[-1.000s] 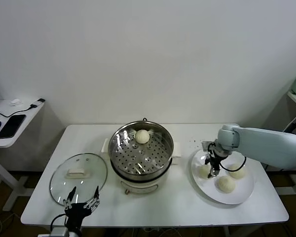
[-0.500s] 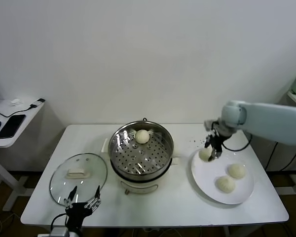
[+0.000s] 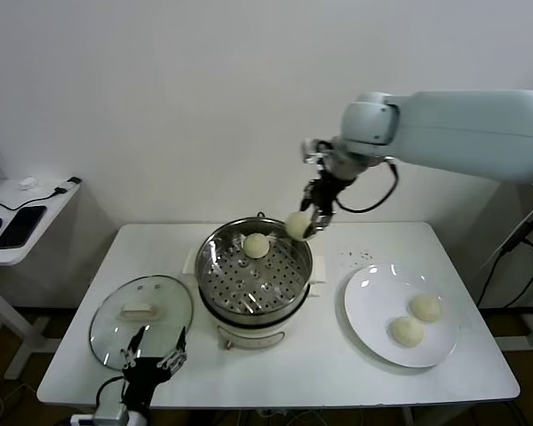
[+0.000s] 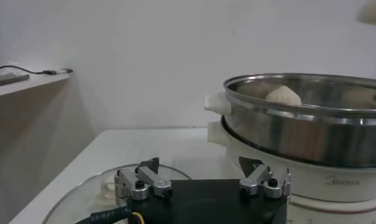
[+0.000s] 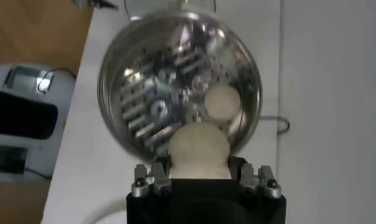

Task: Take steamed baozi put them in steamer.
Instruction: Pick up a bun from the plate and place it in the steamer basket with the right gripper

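right gripper (image 3: 307, 222) holds a steamed baozi (image 3: 298, 224) above the steamer (image 3: 255, 271) rim — jaws clamped on it; left gripper (image 3: 151, 358) parked beside the steamer, jaws wide.

The head camera looked forward and down from well back, taking in the whole table (image 3: 338, 355). The left wrist camera sat low at table height, facing the steamer (image 4: 309, 115) from close by. The right wrist camera looked down from above it. All three shared the steamer.
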Available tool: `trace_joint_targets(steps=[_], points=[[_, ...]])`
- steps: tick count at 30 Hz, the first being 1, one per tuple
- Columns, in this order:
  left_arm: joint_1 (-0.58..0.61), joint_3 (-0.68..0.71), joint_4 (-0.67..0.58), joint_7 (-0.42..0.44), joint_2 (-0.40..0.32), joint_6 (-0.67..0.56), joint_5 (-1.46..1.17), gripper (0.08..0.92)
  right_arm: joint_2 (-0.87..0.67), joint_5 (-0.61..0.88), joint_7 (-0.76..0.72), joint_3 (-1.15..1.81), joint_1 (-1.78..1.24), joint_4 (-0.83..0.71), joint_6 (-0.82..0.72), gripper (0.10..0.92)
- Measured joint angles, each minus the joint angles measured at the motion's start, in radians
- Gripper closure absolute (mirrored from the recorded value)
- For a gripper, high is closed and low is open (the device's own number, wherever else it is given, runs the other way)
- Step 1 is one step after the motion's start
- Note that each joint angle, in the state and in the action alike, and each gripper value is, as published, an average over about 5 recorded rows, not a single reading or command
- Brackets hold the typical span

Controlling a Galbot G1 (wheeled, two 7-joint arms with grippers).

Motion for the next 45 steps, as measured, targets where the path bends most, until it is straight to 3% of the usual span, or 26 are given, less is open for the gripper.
trace_joint_targets(steps=[14,28,38,45], points=[[0.001,0.010,0.002,0.001,0.001,-0.003,0.010,0.177,0.253,0.021,0.118,0.025,-0.200,-0.176,-0.069,0.396],[-0.005,0.010,0.003,0.001,0.000,-0.001,0.011,0.177,0.358,-0.010,0.153,0.037,-0.340,-0.315,-0.086,0.396],[0.002,0.010,-0.006,0.001,-0.002,0.000,0.012,0.177,0.343,-0.034,0.130,0.053,-0.338,-0.318,-0.056,0.212],[0.005,0.010,-0.011,0.002,-0.002,0.000,0.015,0.177,0.237,-0.074,0.038,0.031,-0.241,-0.245,0.016,0.203]])
